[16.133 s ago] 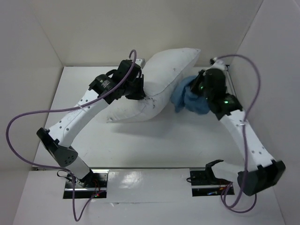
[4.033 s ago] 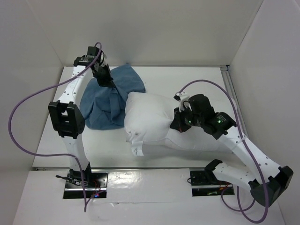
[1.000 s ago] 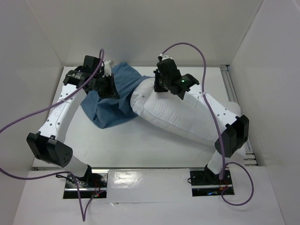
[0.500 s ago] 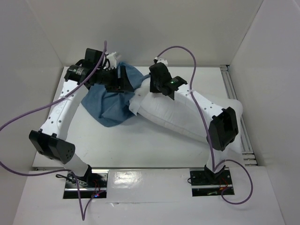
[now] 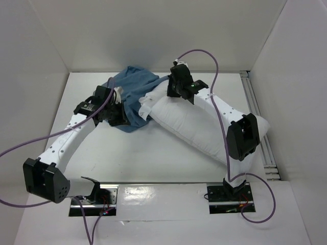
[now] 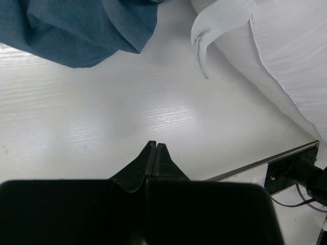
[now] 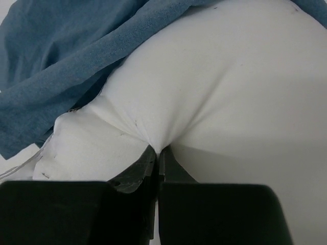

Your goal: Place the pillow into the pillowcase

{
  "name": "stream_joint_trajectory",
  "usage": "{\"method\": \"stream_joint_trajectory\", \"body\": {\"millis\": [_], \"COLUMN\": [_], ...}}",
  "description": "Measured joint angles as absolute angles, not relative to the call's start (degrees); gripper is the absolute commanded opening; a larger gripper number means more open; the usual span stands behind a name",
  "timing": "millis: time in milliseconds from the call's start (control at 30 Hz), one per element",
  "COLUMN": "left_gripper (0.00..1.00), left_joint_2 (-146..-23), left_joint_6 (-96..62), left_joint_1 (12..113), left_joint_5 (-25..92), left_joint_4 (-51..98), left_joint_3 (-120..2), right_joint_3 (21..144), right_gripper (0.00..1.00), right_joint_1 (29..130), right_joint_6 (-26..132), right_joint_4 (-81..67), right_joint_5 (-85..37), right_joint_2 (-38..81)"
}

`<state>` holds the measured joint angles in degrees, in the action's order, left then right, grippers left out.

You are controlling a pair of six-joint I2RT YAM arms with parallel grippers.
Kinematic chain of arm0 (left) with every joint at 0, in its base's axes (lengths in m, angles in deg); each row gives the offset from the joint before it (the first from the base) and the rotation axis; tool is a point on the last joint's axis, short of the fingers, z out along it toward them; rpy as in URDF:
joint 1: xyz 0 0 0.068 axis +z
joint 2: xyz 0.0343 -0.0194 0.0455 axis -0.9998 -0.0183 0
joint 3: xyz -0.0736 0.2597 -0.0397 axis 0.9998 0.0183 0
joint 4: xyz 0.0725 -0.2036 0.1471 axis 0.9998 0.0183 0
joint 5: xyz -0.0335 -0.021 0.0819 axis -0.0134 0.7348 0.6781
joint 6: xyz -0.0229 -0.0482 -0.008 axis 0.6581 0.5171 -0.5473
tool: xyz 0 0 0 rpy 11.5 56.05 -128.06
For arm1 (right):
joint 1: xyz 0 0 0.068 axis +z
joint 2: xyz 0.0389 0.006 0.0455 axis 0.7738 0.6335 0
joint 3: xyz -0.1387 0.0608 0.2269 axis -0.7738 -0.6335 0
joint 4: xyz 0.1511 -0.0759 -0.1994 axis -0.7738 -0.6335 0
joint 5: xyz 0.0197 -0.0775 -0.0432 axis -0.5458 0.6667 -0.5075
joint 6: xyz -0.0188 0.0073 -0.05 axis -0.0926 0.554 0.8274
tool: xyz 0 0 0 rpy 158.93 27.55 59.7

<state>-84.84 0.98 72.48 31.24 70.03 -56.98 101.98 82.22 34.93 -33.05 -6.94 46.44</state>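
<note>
Right gripper [image 7: 158, 152] tight on pillow [image 7: 219, 87], crumpled pillowcase [image 7: 61, 56] against its far end.

One pillow [image 5: 185, 126], one pillowcase [image 5: 135, 86], two robot arms [image 5: 71, 135] [image 5: 219, 108], one table [image 5: 153, 155].

White table [image 5: 153, 153]: blue pillowcase [image 5: 135, 86], white pillow [image 5: 190, 128] lying on it.

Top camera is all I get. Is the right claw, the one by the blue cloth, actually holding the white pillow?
Observer: Yes. Its wrist camera shows the right gripper pinched shut on a fold of the pillow.
Operator: Does the other claw have the blue cloth?
Observer: No. The left gripper is shut on nothing, over bare table. The pillowcase lies ahead, clear of its fingertips.
</note>
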Motion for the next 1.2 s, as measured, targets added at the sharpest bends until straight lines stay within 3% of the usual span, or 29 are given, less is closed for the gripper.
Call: {"method": "stream_joint_trajectory", "body": {"millis": [67,233,267,733,867,1067,1200], "left_gripper": [0.08,0.53,0.55,0.57,0.43,0.43,0.49], "left_joint_2": [-83.68,-89.82,-91.48,-106.08,-107.99,-109.01,-109.58], "left_joint_6": [2.70,7.95,9.02,15.68,15.84,16.87,17.04], "left_joint_1": [72.27,72.11,72.11,72.11,72.11,72.09,72.09], "left_joint_5": [30.43,28.28,28.20,30.62,31.15,31.78,32.09], "left_joint_4": [66.47,55.76,53.88,40.24,38.32,36.85,36.79], "left_joint_3": [-54.31,-50.99,-50.75,-52.67,-54.42,-56.98,-58.51], "right_joint_3": [101.98,101.98,101.98,102.00,102.00,102.00,102.00], "right_gripper": [0.00,0.00,0.00,0.00,0.00,0.00,0.00], "right_joint_1": [81.61,81.02,80.89,78.92,78.55,78.00,77.89], "right_joint_6": [35.04,35.58,35.58,35.69,35.80,35.80,35.80], "right_joint_4": [-32.99,-33.01,-32.99,-32.70,-32.68,-32.68,-32.68], "right_joint_5": [-8.16,-10.26,-10.65,-13.87,-14.09,-14.09,-14.11], "right_joint_2": [46.44,46.44,46.44,46.44,46.44,46.44,46.44]}}
